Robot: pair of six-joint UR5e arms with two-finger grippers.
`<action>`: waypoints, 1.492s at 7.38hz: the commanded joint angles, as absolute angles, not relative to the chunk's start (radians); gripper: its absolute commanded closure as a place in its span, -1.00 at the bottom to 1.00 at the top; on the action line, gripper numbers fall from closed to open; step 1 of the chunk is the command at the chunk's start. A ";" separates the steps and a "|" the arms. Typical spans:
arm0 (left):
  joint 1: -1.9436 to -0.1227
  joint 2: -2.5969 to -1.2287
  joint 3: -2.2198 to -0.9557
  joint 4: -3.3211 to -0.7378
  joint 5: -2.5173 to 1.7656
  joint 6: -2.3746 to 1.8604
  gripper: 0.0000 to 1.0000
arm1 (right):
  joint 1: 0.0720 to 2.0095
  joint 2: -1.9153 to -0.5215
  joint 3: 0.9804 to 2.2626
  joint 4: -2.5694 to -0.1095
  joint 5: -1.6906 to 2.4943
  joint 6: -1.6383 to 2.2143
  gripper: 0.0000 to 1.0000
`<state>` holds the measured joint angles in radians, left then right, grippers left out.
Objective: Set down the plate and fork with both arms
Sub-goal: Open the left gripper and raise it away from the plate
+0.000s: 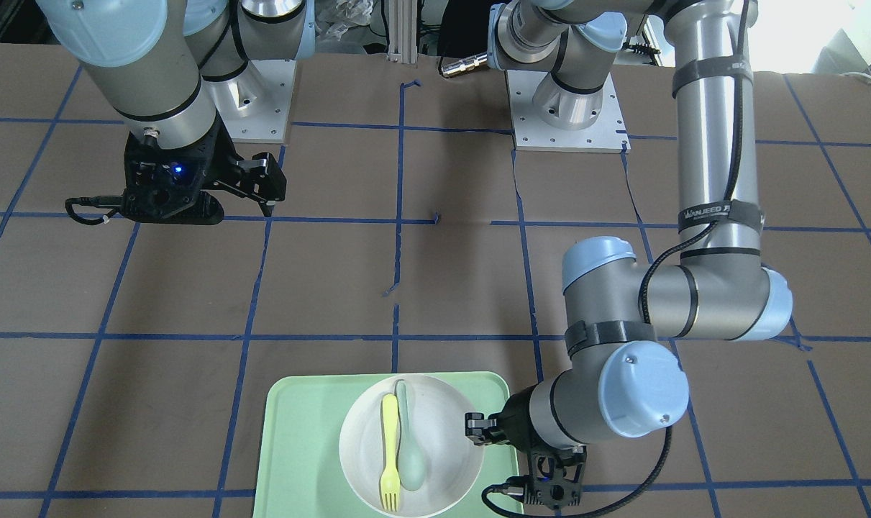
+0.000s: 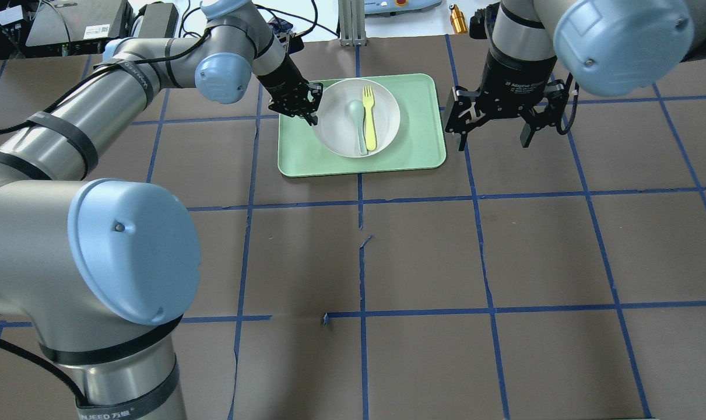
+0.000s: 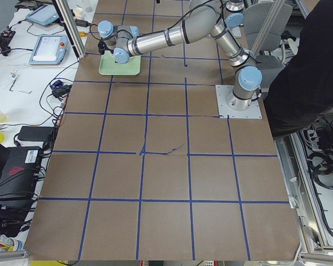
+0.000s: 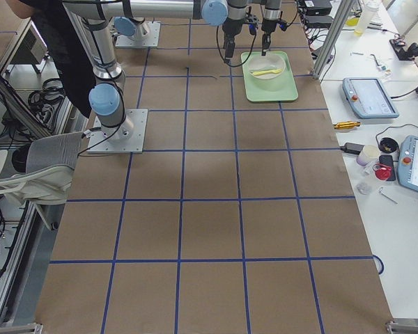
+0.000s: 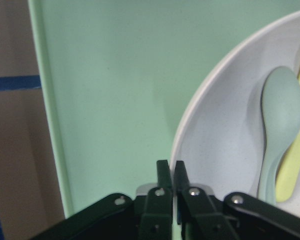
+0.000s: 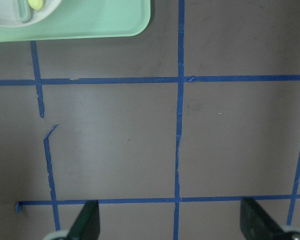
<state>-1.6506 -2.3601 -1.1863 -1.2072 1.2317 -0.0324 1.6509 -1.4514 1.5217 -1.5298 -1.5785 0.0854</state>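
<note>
Pinching the near-left rim of the plate, the left hand is reaching in low over the mint-green tray, its fingers squeezed almost flat together on that edge. The plate is held just above the tray with the yellow-green fork lying inside it, right beside a pale grey-green spoon. The right hand is hovering over the brown tabletop just off the tray's right side, fingers spread wide, gripping nothing.

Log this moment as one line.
left gripper: shut on plate rim | right gripper: open, above table beside tray | fork, spoon: in plate | plate: held just above tray
</note>
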 commanded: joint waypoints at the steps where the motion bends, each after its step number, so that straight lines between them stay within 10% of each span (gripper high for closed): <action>1: -1.672 -2.385 -1.181 -1.204 1.232 -0.032 1.00 | 1.652 -1.450 1.522 -1.529 -1.577 0.087 -1.00; 2: -1.677 -2.387 -1.181 -1.189 1.233 -0.034 -0.35 | 1.652 -1.447 1.522 -1.538 -1.577 0.087 -1.00; 3: -1.677 -2.381 -1.181 -1.154 1.233 -0.034 -0.99 | 1.652 -1.422 1.517 -1.602 -1.577 0.100 -1.00; 7: -1.596 -2.185 -1.228 -1.375 1.406 0.059 -1.00 | 1.669 -1.228 1.450 -1.978 -1.580 0.100 -0.98; 8: -1.559 -2.125 -1.280 -1.405 1.434 0.093 -1.00 | 1.683 -1.150 1.389 -1.983 -1.580 0.103 -0.09; 11: -1.516 -2.036 -1.376 -1.405 1.442 0.130 -1.00 | 1.765 -0.892 1.223 -2.057 -1.572 0.143 -0.08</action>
<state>-1.5298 -2.0646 -1.3505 -1.4016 1.4389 0.1205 1.7301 -0.9946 1.2892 -2.0272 -1.5777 0.1332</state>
